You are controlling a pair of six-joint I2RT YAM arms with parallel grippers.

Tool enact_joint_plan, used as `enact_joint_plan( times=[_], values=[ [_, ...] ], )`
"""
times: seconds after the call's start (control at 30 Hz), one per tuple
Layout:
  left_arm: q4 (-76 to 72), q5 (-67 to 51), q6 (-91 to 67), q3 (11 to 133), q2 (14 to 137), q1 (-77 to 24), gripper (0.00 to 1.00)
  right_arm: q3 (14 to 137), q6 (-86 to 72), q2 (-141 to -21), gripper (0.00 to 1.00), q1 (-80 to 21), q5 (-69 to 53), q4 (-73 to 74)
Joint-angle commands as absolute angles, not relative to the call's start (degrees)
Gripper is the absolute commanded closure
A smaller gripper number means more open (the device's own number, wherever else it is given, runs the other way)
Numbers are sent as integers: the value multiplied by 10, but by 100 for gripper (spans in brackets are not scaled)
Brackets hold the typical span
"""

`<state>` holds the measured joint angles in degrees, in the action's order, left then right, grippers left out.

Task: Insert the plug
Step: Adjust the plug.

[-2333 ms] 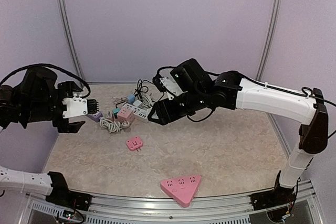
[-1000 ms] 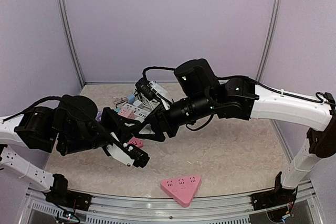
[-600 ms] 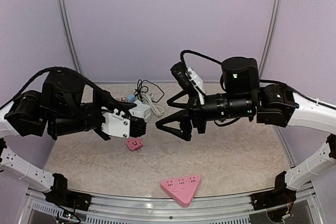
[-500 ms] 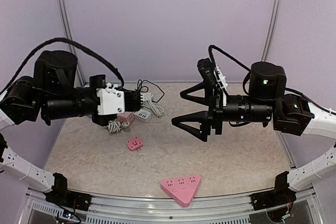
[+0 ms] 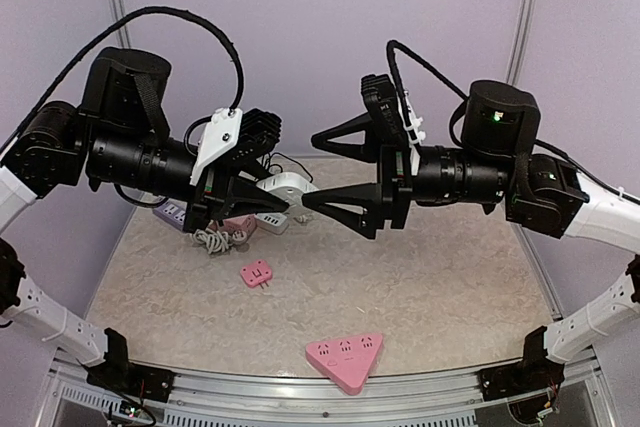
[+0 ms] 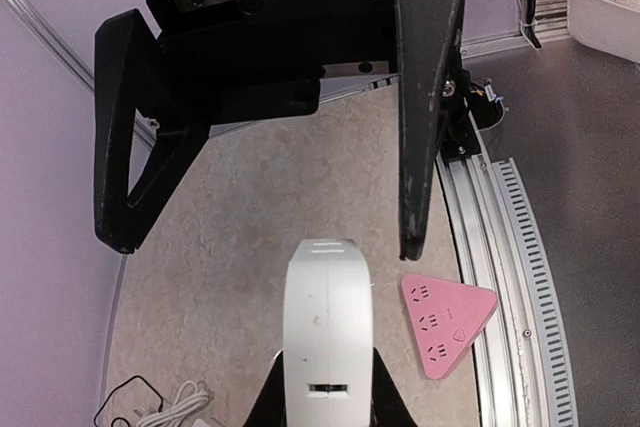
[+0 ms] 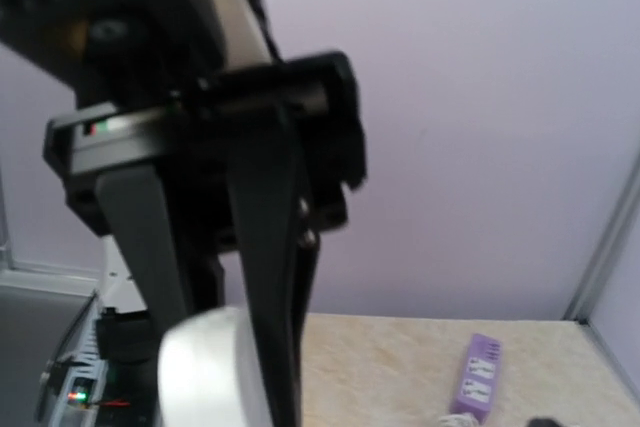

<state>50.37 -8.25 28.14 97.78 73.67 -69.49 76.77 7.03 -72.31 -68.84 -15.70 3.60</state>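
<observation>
View from above: the left end effector (image 5: 268, 197), raised over the worktop just left of its centre (image 5: 450, 287), is clamped on the white plug (image 5: 290, 185), which points right. The right end effector (image 5: 310, 169) faces it with fingers spread wide and holds nothing. The plug's tip sits about level with those fingertips, and no contact is visible. On the worktop below lie a tangle of cables and adapters (image 5: 225, 232) and a purple power strip (image 5: 170, 213) at far left, a small pink adapter (image 5: 257, 273) nearer, and a pink triangular power strip (image 5: 345, 359) at the near edge. Half a second earlier the two end effectors stood well apart; now they almost meet.

View from the left wrist: the white plug (image 6: 328, 317) rises from the left end effector (image 6: 325, 407). The right end effector (image 6: 268, 245) frames the space beyond it, and the pink triangular power strip (image 6: 447, 322) lies to the right.

View from the right wrist, blurred: the left end effector (image 7: 215, 332) closes on the white plug (image 7: 205, 372) and hides much of the scene. The purple power strip (image 7: 478, 375) shows at right.
</observation>
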Motion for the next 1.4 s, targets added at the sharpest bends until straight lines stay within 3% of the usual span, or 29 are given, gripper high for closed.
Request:
enact_joint_plan(
  times=[0.0,0.13,0.37,0.5,0.6,0.67,0.7,0.73,0.77,0.8,0.83,1.0,1.13,1.37],
  values=[
    [516,-113,260,995,739,-696,100,795,79,-742,21,-691,-206,44],
    [518,-104,267,1002,741,-695,100,806,84,-758,36,-692,-204,79],
    [515,-98,271,1002,740,-696,100,800,75,-765,53,-691,-190,87],
    [515,-96,272,1003,742,-697,100,811,68,-776,75,-691,-197,93],
    [514,-92,273,1004,743,-698,100,828,61,-790,100,-691,-197,115],
    [514,-87,274,1003,744,-697,100,835,57,-796,100,-691,-190,129],
    [513,-80,274,1001,743,-697,97,836,55,-796,100,-692,-184,134],
    [509,-70,273,997,741,-696,72,836,51,-796,100,-691,-177,138],
    [506,-60,273,992,738,-695,39,836,47,-794,100,-688,-169,147],
    [503,-49,274,987,736,-693,15,838,45,-791,100,-686,-159,159],
    [503,-38,279,979,731,-691,3,841,40,-790,100,-682,-144,176],
    [482,23,313,904,680,-650,1,869,23,-809,100,-648,-90,321],
    [454,10,253,835,631,-551,1,895,31,-867,100,-637,-44,458],
    [378,-34,121,603,489,-299,1,870,85,-954,100,-637,-165,509]
  ],
)
